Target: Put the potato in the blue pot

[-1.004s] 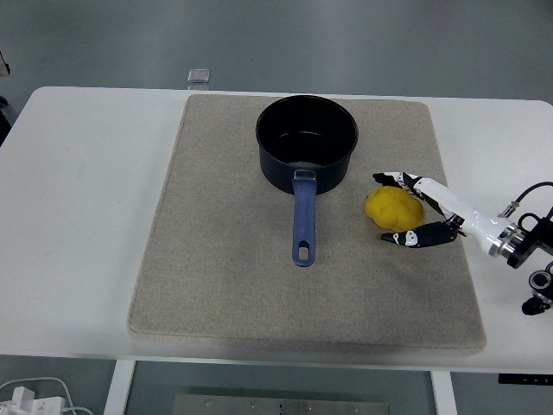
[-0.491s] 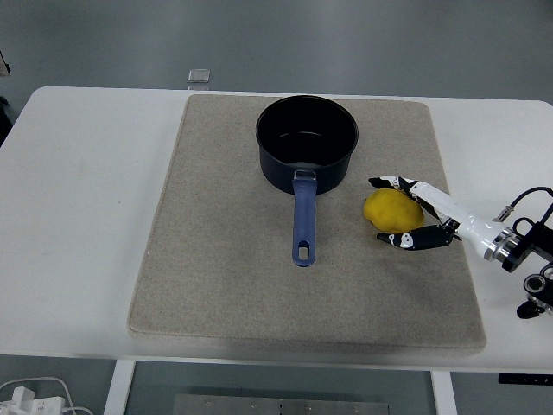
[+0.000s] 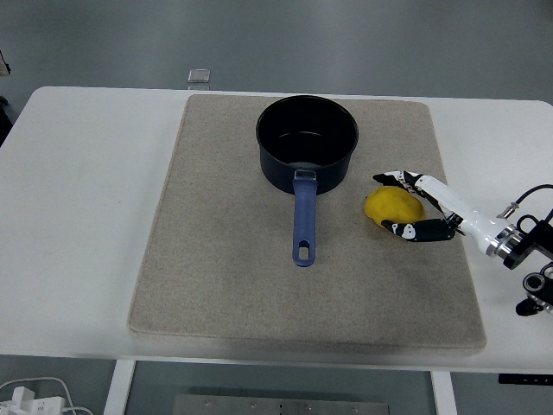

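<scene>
A yellow potato (image 3: 389, 207) lies on the beige mat (image 3: 216, 259), just right of the blue pot (image 3: 307, 143). The pot stands upright at the mat's back middle, empty, with its blue handle (image 3: 303, 225) pointing toward me. My right hand (image 3: 406, 203) reaches in from the right edge. Its fingers (image 3: 393, 179) curl over the potato's far side and its thumb (image 3: 415, 230) presses on the near side, so the hand closes around the potato, which still rests on the mat. The left arm is not in view.
The mat covers most of the white table (image 3: 78, 216). A small grey square object (image 3: 200, 76) lies at the table's far edge. Cables (image 3: 34, 393) show below the table's near left corner.
The right hand's fingers and thumb have drawn closer around the potato; the thumb moved up against its near side. The potato and pot have stayed in place.
</scene>
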